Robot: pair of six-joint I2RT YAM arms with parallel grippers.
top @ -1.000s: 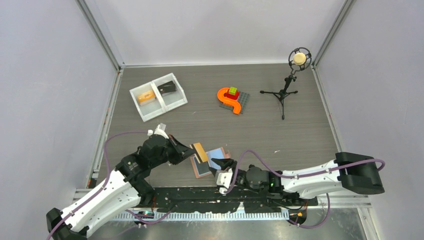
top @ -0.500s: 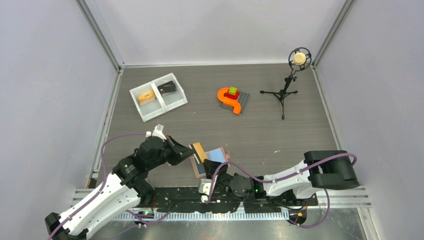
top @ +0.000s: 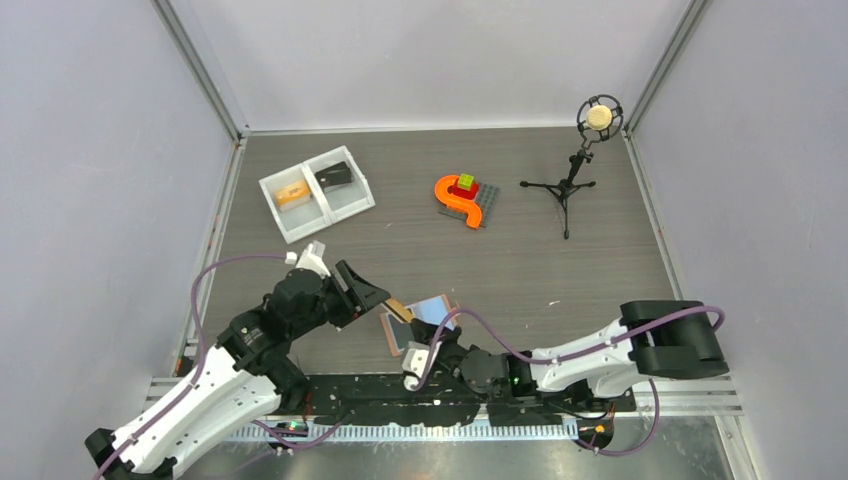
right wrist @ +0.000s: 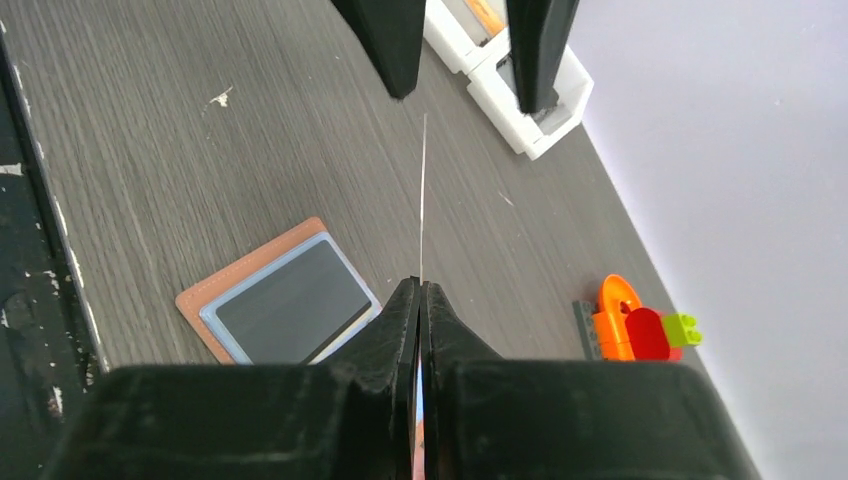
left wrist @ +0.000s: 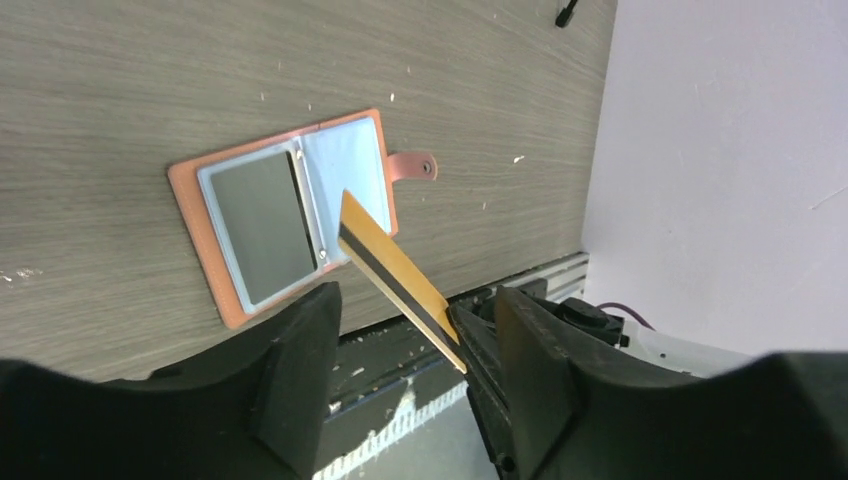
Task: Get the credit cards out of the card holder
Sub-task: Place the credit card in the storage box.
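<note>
Step in hand, as judged: handing one card from the left arm to the right, with a second card not yet drawn. On the desk [top: 560,280], at its near edge between the two arms, the card holder [left wrist: 285,215] lies spread open and flat, blue pockets up, tab toward the right arm. The left tool [left wrist: 418,300] stands open, one finger on either side of the gold credit card [left wrist: 390,270] and apparently clear of both faces, though contact at the card's lower end cannot be ruled out. The right tool [right wrist: 420,285] is closed on that card's near end; the card rises from its tips, edge-on in the wrist view, toward the left fingers. The card is in the air, above and just beside the holder, not touching it. The dark grey credit card [left wrist: 258,232] sits in the holder's left-hand pocket, below the right tool and to its left in that tool's view. Recommendation: withdraw the left tool along the card's plane, so that neither finger brushes it. The right grip is on one end only, so the card may pivot; keep it firm, move slowly and lay the card flat on bare desk away from the holder.
</note>
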